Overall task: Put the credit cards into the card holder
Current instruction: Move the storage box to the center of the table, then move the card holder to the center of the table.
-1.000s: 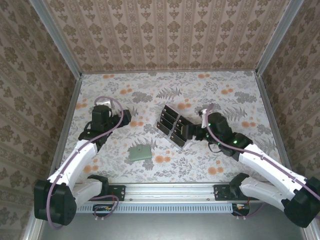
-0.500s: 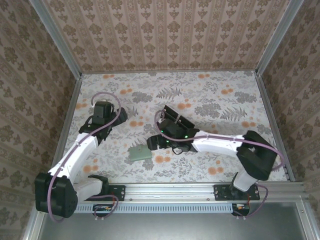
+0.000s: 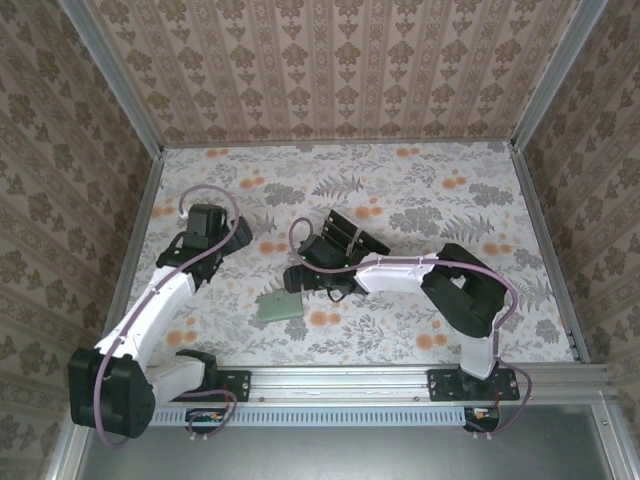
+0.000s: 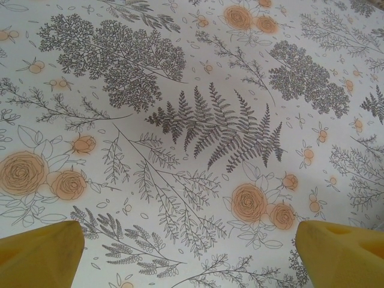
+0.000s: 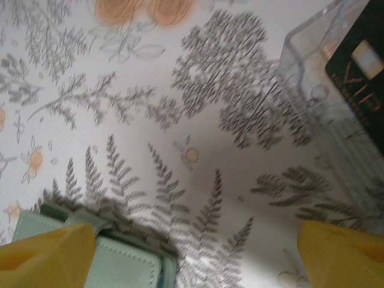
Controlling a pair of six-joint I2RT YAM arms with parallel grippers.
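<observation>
The card holder (image 3: 278, 306) is a small sage-green wallet lying shut on the floral table, left of centre. My right gripper (image 3: 293, 284) hangs open just beyond its upper right corner. In the right wrist view the card holder (image 5: 96, 264) lies at the lower left, partly under the left yellow fingertip (image 5: 48, 255), and the right gripper (image 5: 192, 258) has only tablecloth between its tips. Black credit cards (image 3: 345, 232) stand in a clear tray behind that arm, and one credit card (image 5: 360, 78) reads "VIP". My left gripper (image 3: 206, 220) is open over bare cloth, as is the left gripper (image 4: 192, 258) seen from its wrist.
The clear plastic tray (image 5: 312, 54) sits close to the right of the right gripper. The right arm (image 3: 400, 270) stretches across the table's middle. Patterned walls with metal rails (image 3: 140, 240) enclose the table on three sides.
The right arm has swung from the right side across to the left, bringing its open gripper beside the wallet. The left arm drew back slightly.
</observation>
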